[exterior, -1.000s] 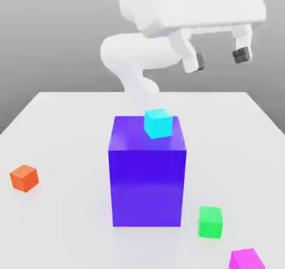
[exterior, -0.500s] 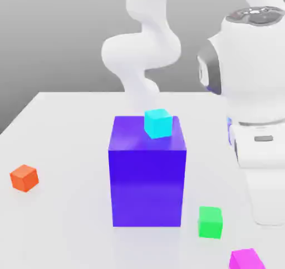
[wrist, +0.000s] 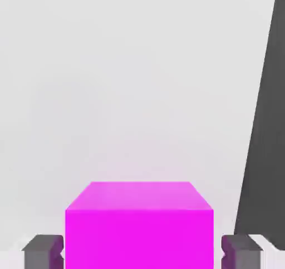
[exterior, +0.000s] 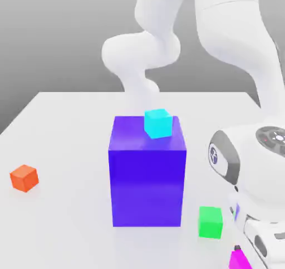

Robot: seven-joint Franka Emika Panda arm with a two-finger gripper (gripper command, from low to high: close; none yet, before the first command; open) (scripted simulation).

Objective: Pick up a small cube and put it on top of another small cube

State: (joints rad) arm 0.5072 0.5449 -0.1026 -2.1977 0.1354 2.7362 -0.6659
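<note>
The magenta cube (wrist: 139, 226) sits on the white table (exterior: 67, 128) at the exterior view's lower right, between my spread fingers (wrist: 42, 251), a thin gap showing on each side of it. Just beside it is the green cube (exterior: 210, 221), then the tall purple block (exterior: 147, 179) carrying the cyan cube (exterior: 158, 123). The orange cube (exterior: 24, 177) lies well apart.

Arm bent low, gripper (wrist: 139, 251) fingers apparently spread wide.
</note>
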